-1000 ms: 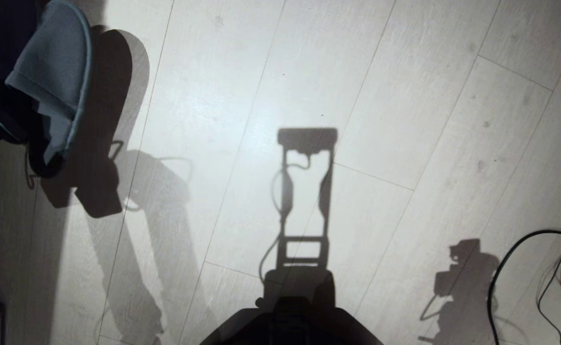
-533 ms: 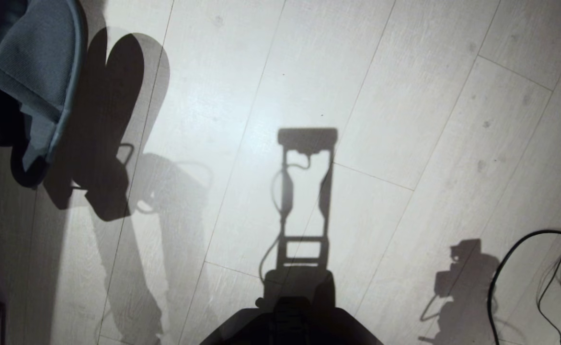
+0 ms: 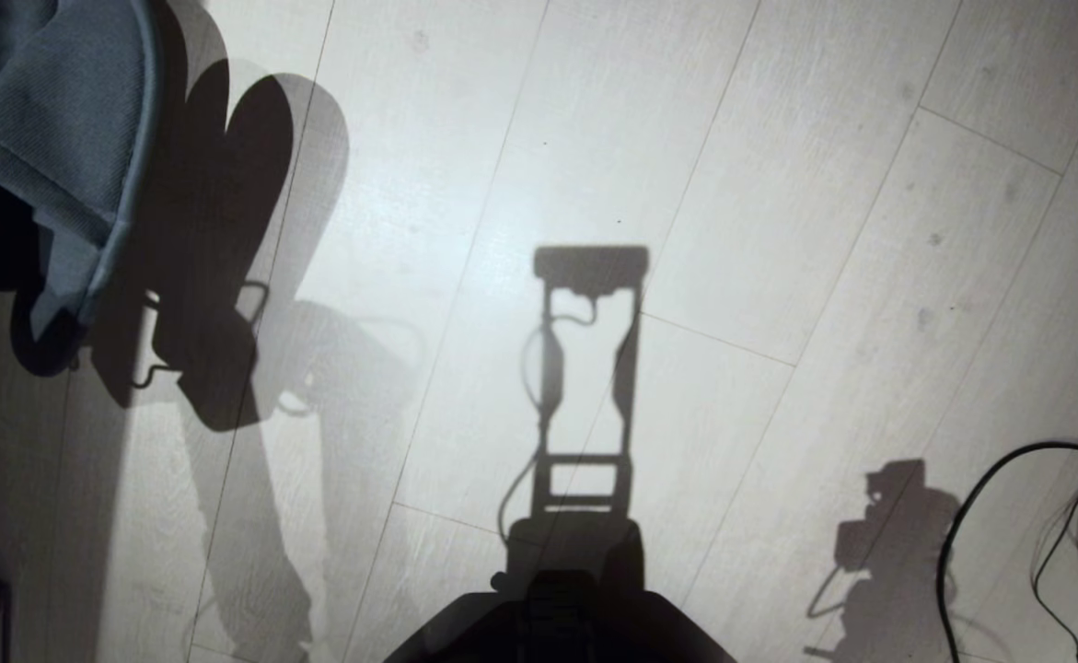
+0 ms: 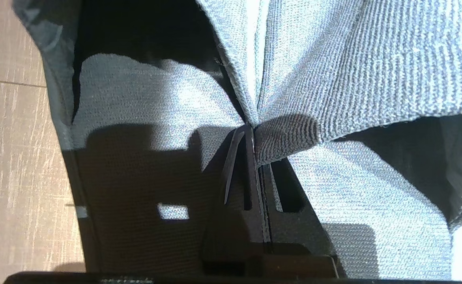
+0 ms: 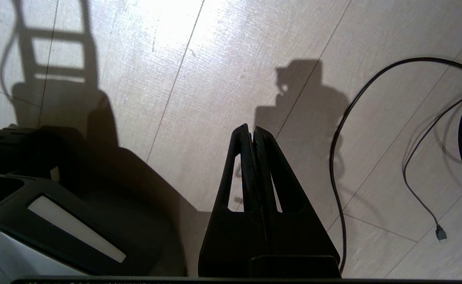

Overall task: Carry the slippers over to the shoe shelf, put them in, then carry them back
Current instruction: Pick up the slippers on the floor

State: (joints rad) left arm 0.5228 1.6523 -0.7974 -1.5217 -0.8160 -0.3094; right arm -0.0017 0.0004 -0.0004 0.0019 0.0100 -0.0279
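Slippers [image 3: 51, 120] higher, closer than before.

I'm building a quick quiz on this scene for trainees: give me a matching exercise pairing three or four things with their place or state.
Things:
1. slippers
2. left gripper
3. right gripper
4. black cables

States:
A. shut on nothing, above bare floor
B. lying loose on the floor at the robot's right
C. hanging off the floor at the robot's left
D. pinched shut on grey-blue fabric

Pairs: 1-C, 2-D, 3-A, 4-B
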